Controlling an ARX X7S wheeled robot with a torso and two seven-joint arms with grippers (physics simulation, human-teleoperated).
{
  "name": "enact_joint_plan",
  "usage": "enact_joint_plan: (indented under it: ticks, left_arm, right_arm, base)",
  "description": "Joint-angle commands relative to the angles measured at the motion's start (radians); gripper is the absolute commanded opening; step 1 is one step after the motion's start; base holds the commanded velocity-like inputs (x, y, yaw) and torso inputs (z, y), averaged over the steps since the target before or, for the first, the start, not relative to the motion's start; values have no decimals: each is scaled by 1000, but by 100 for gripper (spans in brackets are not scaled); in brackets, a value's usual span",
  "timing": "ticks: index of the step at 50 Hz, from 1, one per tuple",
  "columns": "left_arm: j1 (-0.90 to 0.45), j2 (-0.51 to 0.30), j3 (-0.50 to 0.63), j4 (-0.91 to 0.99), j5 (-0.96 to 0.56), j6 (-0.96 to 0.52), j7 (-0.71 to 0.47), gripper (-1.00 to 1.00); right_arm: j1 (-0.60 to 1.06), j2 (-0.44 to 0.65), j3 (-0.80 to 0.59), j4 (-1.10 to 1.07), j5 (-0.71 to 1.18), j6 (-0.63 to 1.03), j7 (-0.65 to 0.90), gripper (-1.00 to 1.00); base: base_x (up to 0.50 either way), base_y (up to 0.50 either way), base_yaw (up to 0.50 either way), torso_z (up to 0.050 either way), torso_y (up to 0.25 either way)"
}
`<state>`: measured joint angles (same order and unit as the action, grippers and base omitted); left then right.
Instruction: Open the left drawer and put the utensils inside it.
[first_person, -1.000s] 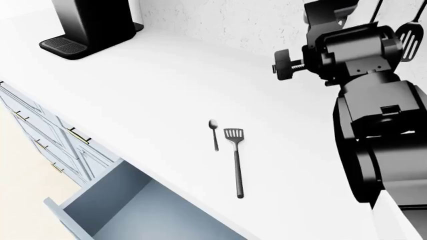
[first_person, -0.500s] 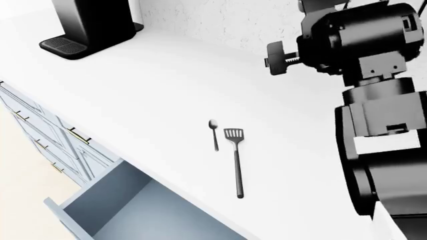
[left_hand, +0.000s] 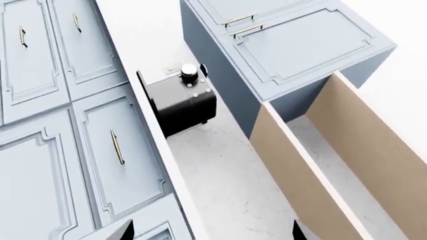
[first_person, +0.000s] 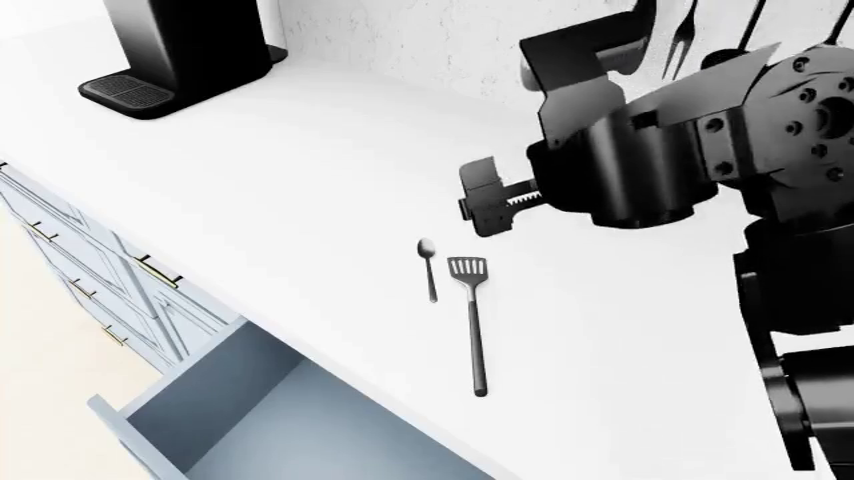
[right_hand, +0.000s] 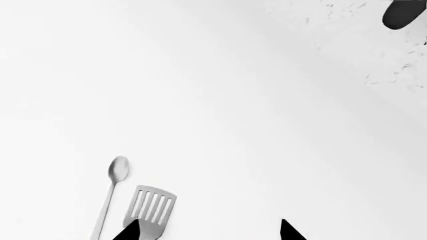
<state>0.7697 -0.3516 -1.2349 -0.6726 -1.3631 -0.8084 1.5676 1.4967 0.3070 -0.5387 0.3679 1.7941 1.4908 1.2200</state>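
Observation:
The left drawer (first_person: 254, 420) stands pulled open below the counter's front edge, its blue-grey box empty. On the white counter (first_person: 307, 170) lie the utensils side by side: a short spoon (first_person: 427, 266) (right_hand: 115, 180) and a longer slotted spatula (first_person: 473, 320) (right_hand: 151, 210). My right gripper (first_person: 486, 204) (right_hand: 208, 232) hangs open above the counter just behind them, and one fingertip (right_hand: 128, 231) overlaps the spatula's head in the right wrist view. My left gripper (left_hand: 210, 232) is open and empty, facing the cabinet fronts, and is out of the head view.
A black coffee machine (first_person: 187, 45) (left_hand: 179, 102) stands at the counter's back left. Black utensils (first_person: 687, 40) hang on the wall behind my right arm. Closed drawers with brass handles (first_person: 80, 270) sit left of the open one. Upper cabinets (left_hand: 287, 45) show in the left wrist view.
My right arm has swung down and to the left, bringing its gripper from high at the back to just behind the utensils. Spoon, spatula and drawer have not moved.

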Motion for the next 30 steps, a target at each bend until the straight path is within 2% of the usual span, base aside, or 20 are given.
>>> enact_joint_plan:
  ticks: [1,3,8,15,20,30]
  left_arm:
    - [11,-21,62,-35,-51,41,2,100]
    - [9,-30,76,-52,-64,50,2,100]
    - [12,-33,90,-55,-76,58,2,100]
    - [10,-43,119,-71,-94,77,2,100]
    - [10,-48,135,-77,-104,86,3,100]
    - [10,-46,125,-77,-100,83,3,100]
  right_arm:
    - [5,31,-86,-33,307,-16,203,100]
    - [7,39,-137,-50,431,-61,274,100]
    - [14,64,-209,-112,518,-107,320,100]
    - [46,168,-373,-372,687,-373,345,100]
    - [45,190,-377,-392,676,-432,306,100]
    - [-91,231,-375,-490,619,-531,280,100]
  base:
    - [0,0,0,0,0]
    - [0,0,0,0,0]
    - [0,0,0,0,0]
    - [0,0,0,0,0]
    - [0,0,0,0,0]
    - [0,0,0,0,0]
